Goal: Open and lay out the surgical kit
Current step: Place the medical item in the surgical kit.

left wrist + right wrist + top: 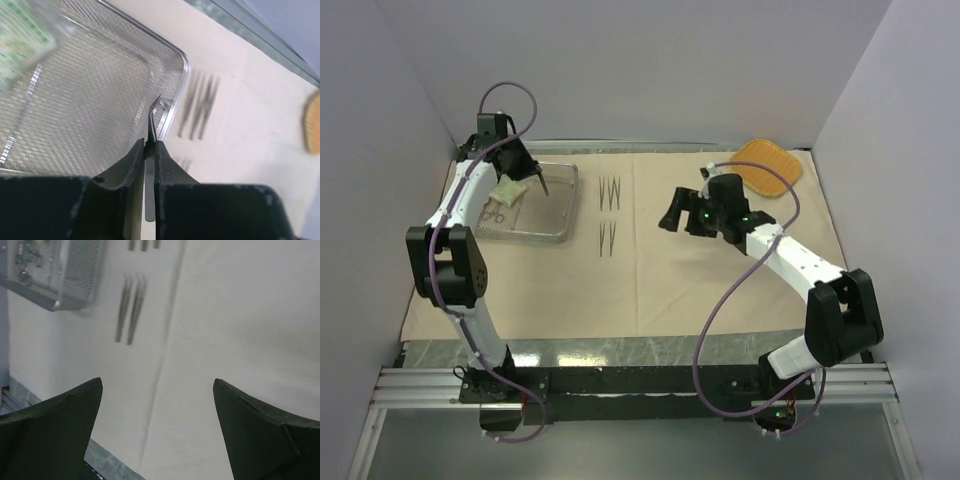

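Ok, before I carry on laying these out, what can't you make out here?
- Left wrist: green-white packet blurred, cut by the top-left corner; print unreadable.
- Left wrist: tweezers on the cloth motion-blurred; count unclear.
- Top view: tray contents too small, partly under the left arm.
- Right wrist: topmost tweezers cut off by the top edge.

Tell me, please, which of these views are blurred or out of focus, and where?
Left wrist: the laid-out tweezers on the cloth are streaked by motion blur and the packet is out of focus, while the held tweezers look sharp. Right wrist: soft overall. Top external: crisp, evenly lit.
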Controlling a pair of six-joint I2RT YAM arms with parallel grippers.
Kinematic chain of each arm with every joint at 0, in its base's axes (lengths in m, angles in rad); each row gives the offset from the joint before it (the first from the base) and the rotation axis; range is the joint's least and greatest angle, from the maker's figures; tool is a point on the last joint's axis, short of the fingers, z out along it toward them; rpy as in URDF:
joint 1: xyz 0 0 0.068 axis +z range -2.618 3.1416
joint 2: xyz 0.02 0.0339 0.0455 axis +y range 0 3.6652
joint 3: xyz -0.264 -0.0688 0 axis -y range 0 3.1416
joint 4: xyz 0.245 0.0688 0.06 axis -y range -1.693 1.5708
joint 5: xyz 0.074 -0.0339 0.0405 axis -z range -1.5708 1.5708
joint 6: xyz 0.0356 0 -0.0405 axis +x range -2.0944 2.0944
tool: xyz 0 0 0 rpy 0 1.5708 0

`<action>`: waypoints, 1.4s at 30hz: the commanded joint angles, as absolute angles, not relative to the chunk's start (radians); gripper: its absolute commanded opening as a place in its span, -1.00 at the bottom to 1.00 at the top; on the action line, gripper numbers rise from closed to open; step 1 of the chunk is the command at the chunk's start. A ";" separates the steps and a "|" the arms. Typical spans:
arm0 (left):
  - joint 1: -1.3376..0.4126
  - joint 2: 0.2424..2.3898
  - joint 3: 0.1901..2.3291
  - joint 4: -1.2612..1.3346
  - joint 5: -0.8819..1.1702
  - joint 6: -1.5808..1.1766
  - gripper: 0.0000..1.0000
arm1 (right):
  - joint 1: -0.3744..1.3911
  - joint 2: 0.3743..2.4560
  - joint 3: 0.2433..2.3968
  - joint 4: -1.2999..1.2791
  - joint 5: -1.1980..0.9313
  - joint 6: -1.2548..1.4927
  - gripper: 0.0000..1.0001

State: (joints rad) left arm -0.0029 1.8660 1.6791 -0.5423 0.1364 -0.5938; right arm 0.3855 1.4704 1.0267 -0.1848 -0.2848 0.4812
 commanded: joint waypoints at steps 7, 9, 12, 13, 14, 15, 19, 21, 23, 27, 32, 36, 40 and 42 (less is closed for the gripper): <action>-0.182 1.735 1.562 -0.454 0.226 -0.676 -0.93 | 0.523 1.666 1.348 -0.120 -0.402 0.612 0.87; -0.210 1.735 1.560 -0.456 0.209 -0.681 -0.93 | 0.541 1.686 1.379 -0.124 -0.402 0.624 0.82; -0.259 1.735 1.565 -0.462 0.163 -0.681 -0.94 | 0.572 1.727 1.434 -0.146 -0.391 0.630 0.75; -0.279 1.739 1.568 -0.465 0.158 -0.684 -0.94 | 0.577 1.745 1.454 -0.152 -0.393 0.632 0.74; -0.287 1.743 1.571 -0.465 0.158 -0.687 -0.94 | 0.587 1.755 1.462 -0.150 -0.396 0.635 0.71; -0.294 1.746 1.571 -0.465 0.158 -0.692 -0.94 | 0.592 1.761 1.469 -0.149 -0.396 0.638 0.69; -0.327 1.756 1.577 -0.468 0.149 -0.695 -0.94 | 0.610 1.798 1.503 -0.153 -0.399 0.637 0.59; -0.331 1.758 1.580 -0.469 0.146 -0.695 -0.94 | 0.617 1.818 1.512 -0.161 -0.405 0.632 0.48; -0.336 1.759 1.588 -0.472 0.140 -0.692 -0.94 | 0.617 1.828 1.516 -0.157 -0.416 0.638 0.36; -0.344 1.761 1.586 -0.474 0.135 -0.689 -0.94 | 0.620 1.858 1.532 -0.149 -0.425 0.641 0.15; -0.350 1.761 1.582 -0.469 0.144 -0.693 -0.94 | 0.624 1.890 1.560 -0.144 -0.434 0.638 -0.09; -0.356 1.767 1.589 -0.472 0.144 -0.692 -0.94 | 0.627 1.908 1.574 -0.126 -0.446 0.641 -0.31; -0.359 1.769 1.586 -0.469 0.156 -0.695 -0.94 | 0.629 1.927 1.585 -0.132 -0.446 0.638 -0.34; -0.360 1.767 1.588 -0.469 0.156 -0.695 -0.94 | 0.630 1.931 1.582 -0.130 -0.443 0.638 -0.36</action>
